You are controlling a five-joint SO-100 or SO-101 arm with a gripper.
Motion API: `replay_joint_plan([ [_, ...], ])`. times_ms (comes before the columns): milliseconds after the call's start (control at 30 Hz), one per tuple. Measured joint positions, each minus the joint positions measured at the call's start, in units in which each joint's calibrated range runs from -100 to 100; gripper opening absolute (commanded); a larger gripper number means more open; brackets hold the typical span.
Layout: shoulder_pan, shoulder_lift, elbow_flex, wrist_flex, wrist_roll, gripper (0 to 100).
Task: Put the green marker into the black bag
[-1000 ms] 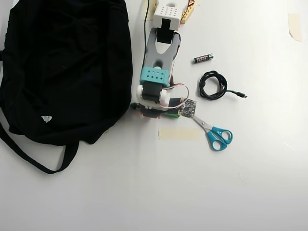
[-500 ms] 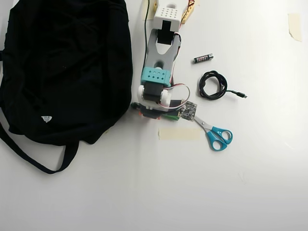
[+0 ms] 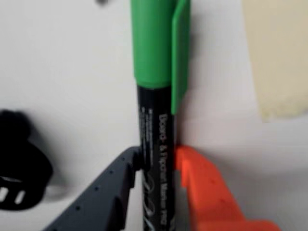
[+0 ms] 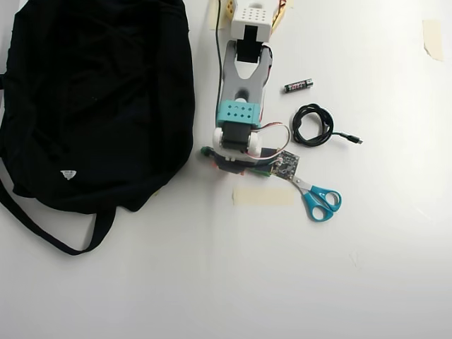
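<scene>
Gripper (image 3: 159, 168): dark and orange fingers clamped on green marker (image 3: 156, 96) barrel, low over table (image 4: 212, 282) just beside black bag (image 4: 92, 106); grasp appears done, carry and drop into bag outstanding.

place: hobby desk | cues: plain white table (image 4: 212, 282), scissors (image 4: 318, 198), coiled cable (image 4: 312, 125), battery (image 4: 298, 85)
</scene>
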Motion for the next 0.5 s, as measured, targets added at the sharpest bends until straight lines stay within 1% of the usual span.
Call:
replay_joint_plan([
  [500, -0.2, -3.2, 0.5, 0.0, -3.1, 2],
])
